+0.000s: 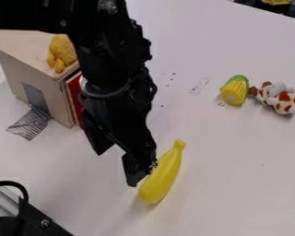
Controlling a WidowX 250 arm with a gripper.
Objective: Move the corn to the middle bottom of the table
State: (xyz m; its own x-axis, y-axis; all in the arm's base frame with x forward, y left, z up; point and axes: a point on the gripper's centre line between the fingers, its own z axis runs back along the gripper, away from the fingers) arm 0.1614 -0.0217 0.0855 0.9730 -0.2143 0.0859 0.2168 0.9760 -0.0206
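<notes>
The black gripper hangs over the left-centre of the table, its two fingers apart with a gap between them. The corn, yellow with a green end, lies in the upper right of the view, well away from the gripper. Nothing is held between the fingers.
A yellow banana lies right beside the gripper's right finger; whether they touch, I cannot tell. A brown-and-white plush toy is beside the corn. A wooden house with a yellow plush on top stands at upper left.
</notes>
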